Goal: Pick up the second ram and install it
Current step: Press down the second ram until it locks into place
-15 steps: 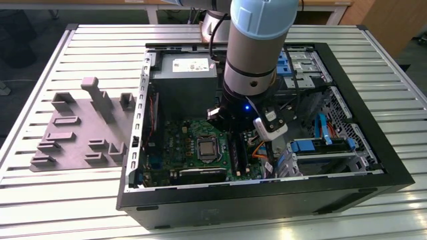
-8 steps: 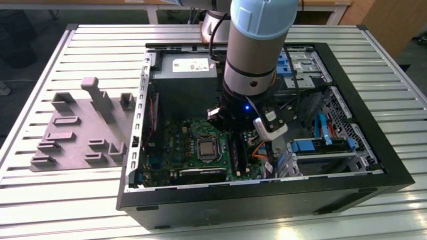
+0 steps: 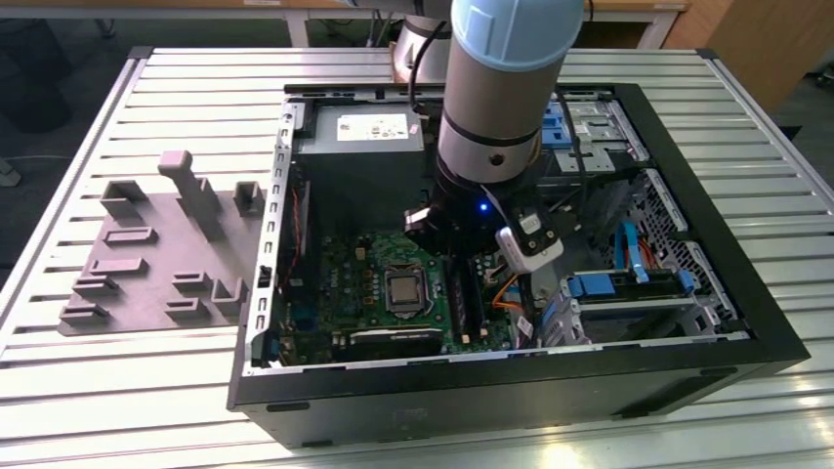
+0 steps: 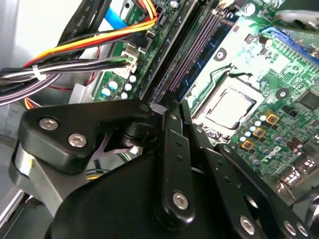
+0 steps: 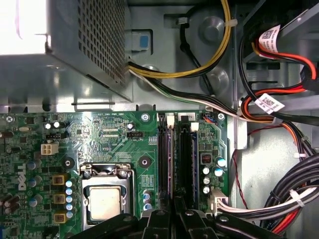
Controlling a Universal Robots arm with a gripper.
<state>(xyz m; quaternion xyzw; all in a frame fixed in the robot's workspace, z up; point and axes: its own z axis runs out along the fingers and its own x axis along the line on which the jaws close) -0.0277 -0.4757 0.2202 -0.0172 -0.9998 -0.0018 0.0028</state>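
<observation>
The arm is reaching down into the open computer case (image 3: 729,322), which is lying on its side on the table (image 3: 78,391) so the motherboard (image 5: 109,139) is facing up. The hand (image 5: 175,209) is hovering over the memory slots (image 5: 174,159), fingers pressed together on a thin edge that is probably the second ram (image 4: 164,107), keeping it lined up lengthwise with the slots. I cannot tell whether it is seated.
</observation>
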